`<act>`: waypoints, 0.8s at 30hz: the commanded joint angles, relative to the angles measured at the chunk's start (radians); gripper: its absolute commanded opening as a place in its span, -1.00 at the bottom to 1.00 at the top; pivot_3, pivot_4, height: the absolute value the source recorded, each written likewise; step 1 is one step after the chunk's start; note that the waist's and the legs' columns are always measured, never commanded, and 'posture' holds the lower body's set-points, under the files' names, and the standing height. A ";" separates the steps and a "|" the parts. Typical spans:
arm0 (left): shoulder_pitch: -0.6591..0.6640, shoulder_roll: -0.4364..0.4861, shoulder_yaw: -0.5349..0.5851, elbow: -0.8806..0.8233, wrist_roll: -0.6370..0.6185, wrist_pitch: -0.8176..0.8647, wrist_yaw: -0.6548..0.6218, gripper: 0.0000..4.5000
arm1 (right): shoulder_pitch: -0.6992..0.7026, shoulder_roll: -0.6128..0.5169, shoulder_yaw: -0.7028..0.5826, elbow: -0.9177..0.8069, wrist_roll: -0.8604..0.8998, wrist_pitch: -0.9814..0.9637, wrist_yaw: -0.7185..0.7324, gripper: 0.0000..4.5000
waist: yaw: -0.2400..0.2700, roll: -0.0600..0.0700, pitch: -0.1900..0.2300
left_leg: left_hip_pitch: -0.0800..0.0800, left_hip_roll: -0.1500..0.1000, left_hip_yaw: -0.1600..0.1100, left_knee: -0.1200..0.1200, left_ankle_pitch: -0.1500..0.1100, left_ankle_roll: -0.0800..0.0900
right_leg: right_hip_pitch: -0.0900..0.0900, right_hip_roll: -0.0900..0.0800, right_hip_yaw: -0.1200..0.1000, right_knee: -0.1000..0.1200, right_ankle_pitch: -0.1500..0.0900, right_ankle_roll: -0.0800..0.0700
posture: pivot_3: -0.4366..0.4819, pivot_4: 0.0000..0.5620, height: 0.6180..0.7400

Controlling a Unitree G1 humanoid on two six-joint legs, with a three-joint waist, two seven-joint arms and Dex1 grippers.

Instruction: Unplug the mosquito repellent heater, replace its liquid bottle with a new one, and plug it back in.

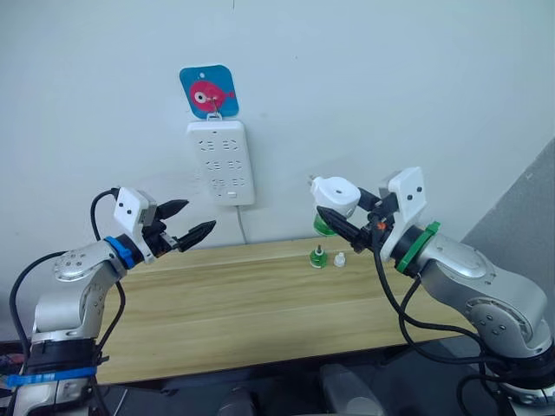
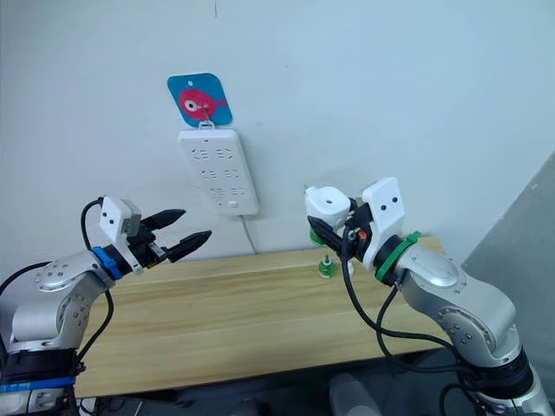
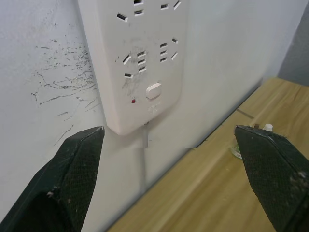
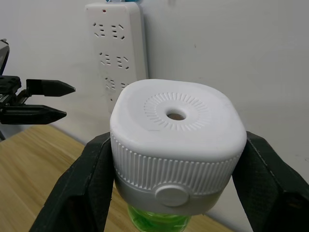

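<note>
Right end effector (image 1: 340, 227): clamped on the mosquito repellent heater (image 1: 335, 196), green bottle beneath, held above the table (image 1: 243, 303).
Left end effector (image 1: 192, 220): spread wide, empty.
Power strip (image 1: 222, 161): up-left of the heater; it hangs on the wall.

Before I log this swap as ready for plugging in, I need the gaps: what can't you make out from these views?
- Heater prongs: hidden behind its own body in the right wrist view.
- Green bottle under the heater: cut off by the picture's edge; liquid level unknown.
- Small bottle and white cap on the table: too small to tell full or empty.
- Power strip cord: runs behind the table.
</note>
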 commanded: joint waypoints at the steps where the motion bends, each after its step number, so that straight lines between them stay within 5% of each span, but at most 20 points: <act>1: -0.102 0.029 0.001 0.085 0.023 -0.016 -0.020 1.00 | -0.012 0.016 -0.002 -0.061 -0.017 -0.001 0.022 0.36 | 0.000 -0.001 0.000 | 0.000 0.000 0.000 0.000 0.000 0.000 | 0.000 0.000 0.000 0.000 0.000 0.000 | -0.60 -0.72 0.21; 24: -0.456 -0.031 -0.117 0.463 0.141 -0.093 -0.193 1.00 | 0.008 0.075 -0.020 -0.110 -0.062 0.067 0.037 0.36 | -0.001 -0.004 0.003 | -0.001 0.000 0.000 0.000 0.000 0.000 | 0.000 0.000 0.000 0.000 0.000 0.000 | -0.68 -0.68 0.21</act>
